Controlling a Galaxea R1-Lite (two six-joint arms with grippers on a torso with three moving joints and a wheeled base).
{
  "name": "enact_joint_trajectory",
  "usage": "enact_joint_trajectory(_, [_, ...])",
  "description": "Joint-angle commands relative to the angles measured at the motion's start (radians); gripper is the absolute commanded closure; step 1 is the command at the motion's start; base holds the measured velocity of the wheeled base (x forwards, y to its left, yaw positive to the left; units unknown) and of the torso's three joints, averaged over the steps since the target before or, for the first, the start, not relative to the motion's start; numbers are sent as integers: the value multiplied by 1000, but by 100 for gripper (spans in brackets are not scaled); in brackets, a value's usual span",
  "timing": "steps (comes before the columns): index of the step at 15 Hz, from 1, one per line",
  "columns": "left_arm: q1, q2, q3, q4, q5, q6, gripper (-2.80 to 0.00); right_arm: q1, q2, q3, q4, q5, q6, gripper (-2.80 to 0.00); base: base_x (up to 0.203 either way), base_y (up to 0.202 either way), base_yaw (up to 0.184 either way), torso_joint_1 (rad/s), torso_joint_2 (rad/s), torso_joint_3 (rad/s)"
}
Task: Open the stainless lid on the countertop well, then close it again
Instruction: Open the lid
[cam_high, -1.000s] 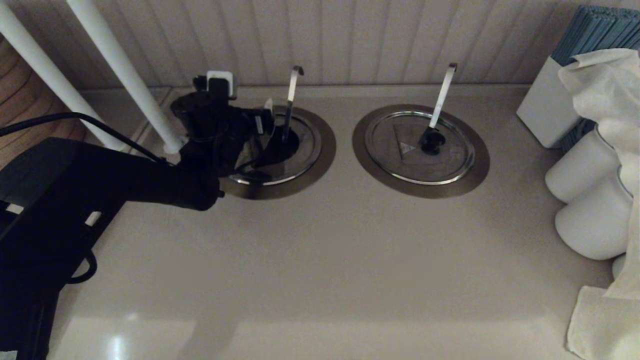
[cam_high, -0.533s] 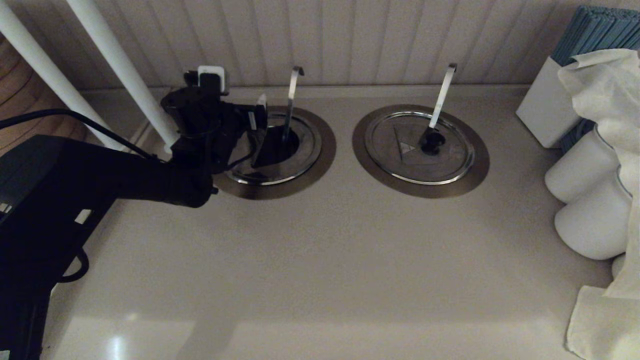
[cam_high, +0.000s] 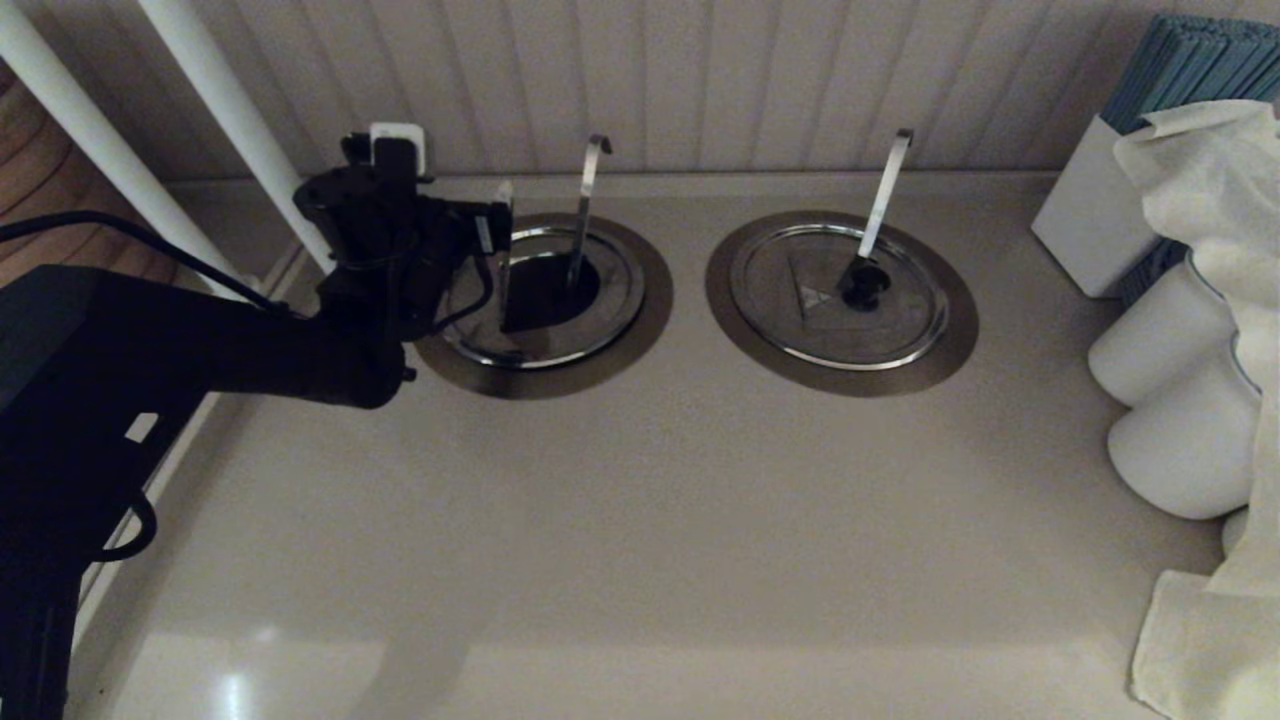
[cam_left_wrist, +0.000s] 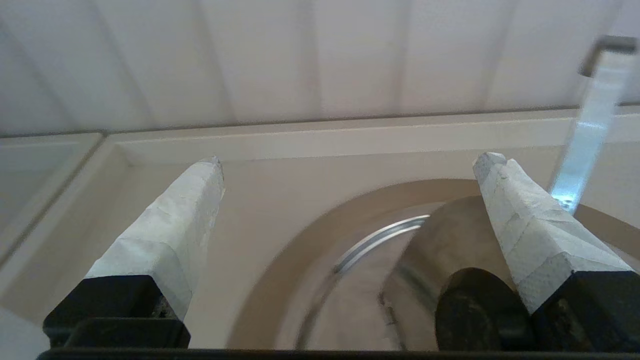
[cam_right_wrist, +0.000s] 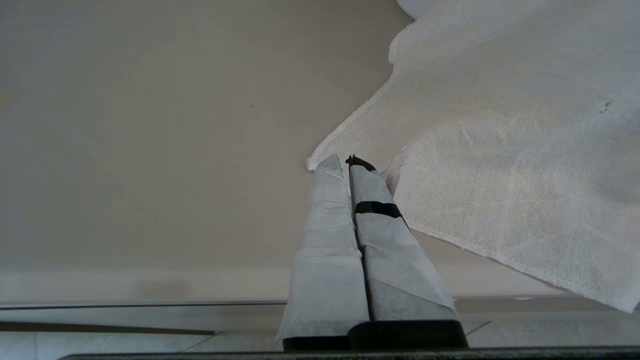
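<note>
The left gripper (cam_high: 505, 255), a black wrist with white-taped fingers (cam_left_wrist: 172, 227), hangs over the left part of the countertop well (cam_high: 640, 330), a round hole in the beige tabletop (cam_high: 650, 520) ringed by a wide brushed-steel flange. Its jaws are spread wide and released, holding nothing. The stainless lid (cam_high: 610, 300), a round flat steel disc, is tipped partly open in the well, and its black centre knob (cam_left_wrist: 475, 312) shows just beside one taped finger rather than between the two. A slim hook-tipped steel handle (cam_high: 585, 205) rises from the lid's far part toward the white panelled wall (cam_high: 700, 80). To the right, well apart, a twin steel lid with a black knob (cam_high: 838, 295) and a similar slim steel handle sits shut in its own ring. The right gripper (cam_right_wrist: 347, 162) is parked with its taped jaws pressed together, empty, at the edge of a white woven cloth (cam_right_wrist: 500, 165) on the tabletop.
</note>
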Motion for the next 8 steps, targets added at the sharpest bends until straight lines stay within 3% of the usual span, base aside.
enact_joint_trajectory(1, [9,3,0,-6,2,2,-280,0,0,0,0,0,0,0,0,0,0,0,0,0])
enact_joint_trajectory(8, [25,-16,5,-7,-2,1,-280,0,0,0,0,0,0,0,0,0,0,0,0,0])
